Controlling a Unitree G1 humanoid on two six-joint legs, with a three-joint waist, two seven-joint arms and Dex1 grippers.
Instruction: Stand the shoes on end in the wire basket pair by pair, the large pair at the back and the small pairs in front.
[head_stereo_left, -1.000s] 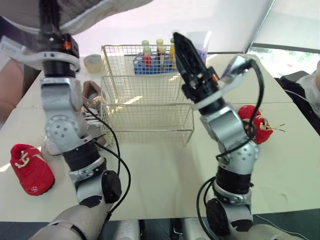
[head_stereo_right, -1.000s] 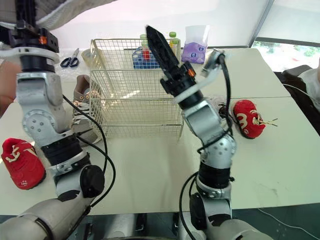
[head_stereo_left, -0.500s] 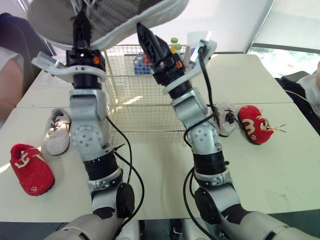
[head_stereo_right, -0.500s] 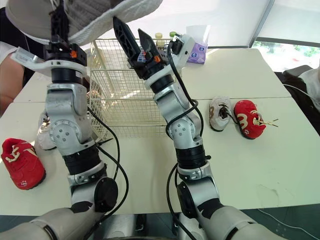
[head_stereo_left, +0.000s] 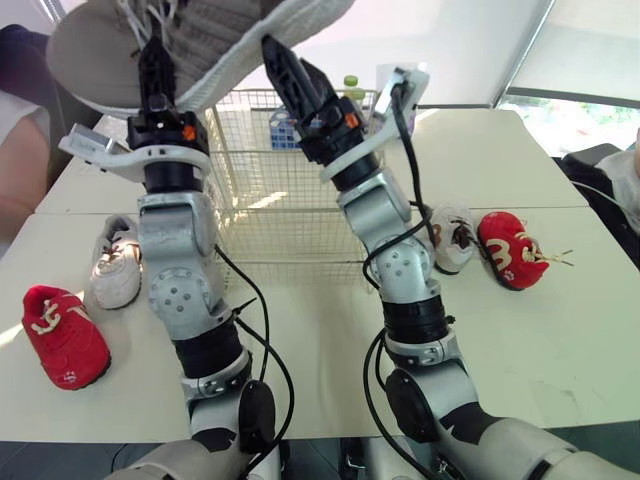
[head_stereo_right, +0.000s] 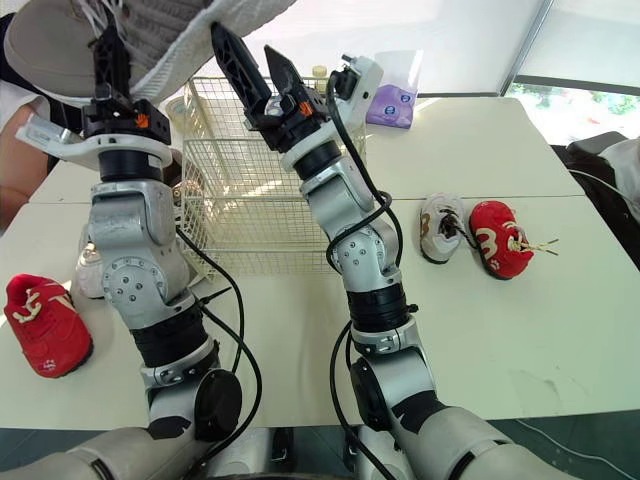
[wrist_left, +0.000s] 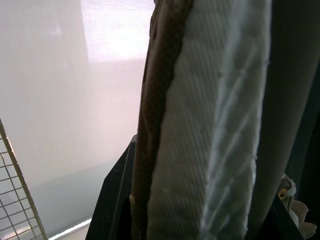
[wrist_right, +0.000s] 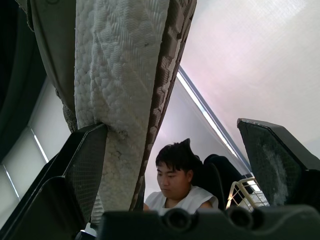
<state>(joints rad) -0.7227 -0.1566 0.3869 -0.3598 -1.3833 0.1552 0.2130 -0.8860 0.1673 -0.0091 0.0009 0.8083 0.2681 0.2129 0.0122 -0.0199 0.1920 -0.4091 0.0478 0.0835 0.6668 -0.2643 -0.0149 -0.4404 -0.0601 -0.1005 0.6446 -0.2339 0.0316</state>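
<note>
In the head views, your left pincer (head_stereo_left: 155, 60) is raised high and pinches the large grey shoe (head_stereo_left: 200, 40) by its sole, so the shoe hangs above that pincer. Your right pincer (head_stereo_right: 255, 68) is lifted just beside it with its fingers spread, right at the shoe's white sole edge. The wire basket (head_stereo_left: 300, 215) stands on the desk (head_stereo_left: 560, 330) below and beyond both pincers. A blue rack (head_stereo_left: 283, 127) holding bottles (head_stereo_left: 348, 84) sits behind the basket. Four small shoes lie on the desk outside the basket. A white small shoe (head_stereo_left: 115, 275) and a red small shoe (head_stereo_left: 62, 335) are well below, on the left pincer's outer side. A second white shoe (head_stereo_left: 452, 238) touches a second red shoe (head_stereo_left: 512, 250) on the right pincer's outer side.

In the left wrist view, the black fingers (wrist_left: 112, 200) clamp the grey shoe's sole (wrist_left: 200, 125), with the basket's wire (wrist_left: 15, 200) off to one side.

In the right wrist view, one finger (wrist_right: 85, 170) lies close against the hanging sole (wrist_right: 120, 65); you cannot tell if they touch. The other finger (wrist_right: 280, 155) stands well apart. A person (wrist_right: 175, 175) sits beyond, near the basket's corner (wrist_right: 240, 192).
</note>
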